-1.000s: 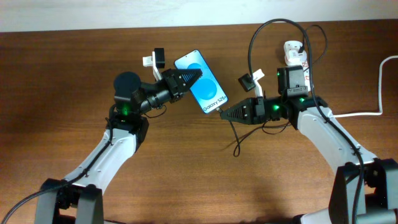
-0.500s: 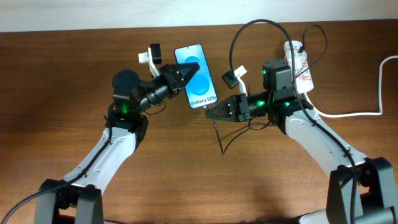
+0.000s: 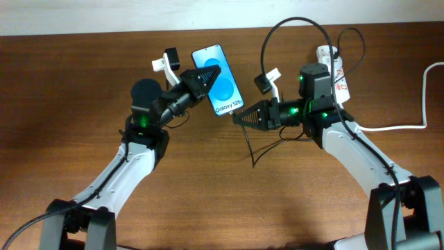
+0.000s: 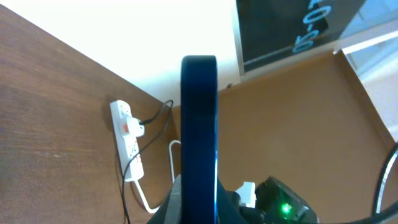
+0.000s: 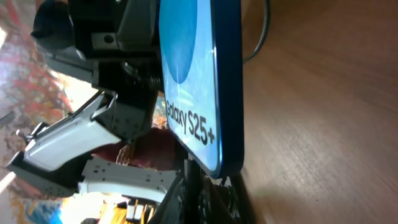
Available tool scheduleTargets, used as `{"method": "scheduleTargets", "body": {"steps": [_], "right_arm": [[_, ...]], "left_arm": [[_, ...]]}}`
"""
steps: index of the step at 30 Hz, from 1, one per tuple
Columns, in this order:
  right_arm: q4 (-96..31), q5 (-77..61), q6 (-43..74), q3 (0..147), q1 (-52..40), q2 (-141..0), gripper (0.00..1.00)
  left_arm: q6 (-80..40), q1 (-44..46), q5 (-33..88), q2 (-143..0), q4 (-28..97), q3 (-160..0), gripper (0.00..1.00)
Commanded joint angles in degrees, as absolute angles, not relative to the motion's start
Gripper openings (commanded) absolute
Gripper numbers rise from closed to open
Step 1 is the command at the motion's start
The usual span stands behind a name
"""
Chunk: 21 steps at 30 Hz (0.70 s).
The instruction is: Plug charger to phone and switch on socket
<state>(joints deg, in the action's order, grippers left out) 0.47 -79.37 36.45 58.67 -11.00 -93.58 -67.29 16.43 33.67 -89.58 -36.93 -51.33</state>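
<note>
so the left pincer (image 3: pixel 210 75) is clenched on the phone (image 3: pixel 225 94), holding it up off the bench (image 3: pixel 69 83) with the screen facing up. the right pincer (image 3: pixel 238 119) is clenched on the plug end of the charger (image 3: pixel 291 21), with the tip right at the phone's bottom edge. i can't tell if it's touching the port or just short of it. the socket (image 3: pixel 338 69) sits well apart, behind the right arm.

what could go wrong, imo: the phone is only pinched from one long side, so if the plug comes in a bit off-line it could skid past the port, or lever the phone round in the grip. the thin black cable hangs in a loose loop under the right pincer and runs beneath that arm, so a push forward might drag or snag it. and the red rocker on the socket looks small and easy to miss.

readable text: black "galaxy s25+" on the blue screen, clearest from the right wrist. print on the socket is too small to read.
</note>
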Motion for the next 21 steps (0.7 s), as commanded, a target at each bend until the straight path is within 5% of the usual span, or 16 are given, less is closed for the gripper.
{"method": "scheduleTargets", "body": {"steps": [1, 21], "right_arm": [[3.7, -63.7, 37.2, 60.8, -10.2, -93.4, 0.05], [7.0, -53.3, 45.8, 60.8, -14.0, -93.4, 0.05]], "left_arm": [[-72.1, 24.3, 45.5, -89.1, -35.7, -50.3, 0.0], [-80.4, 26.9, 40.0, -89.1, -33.8, -50.3, 0.0]]}}
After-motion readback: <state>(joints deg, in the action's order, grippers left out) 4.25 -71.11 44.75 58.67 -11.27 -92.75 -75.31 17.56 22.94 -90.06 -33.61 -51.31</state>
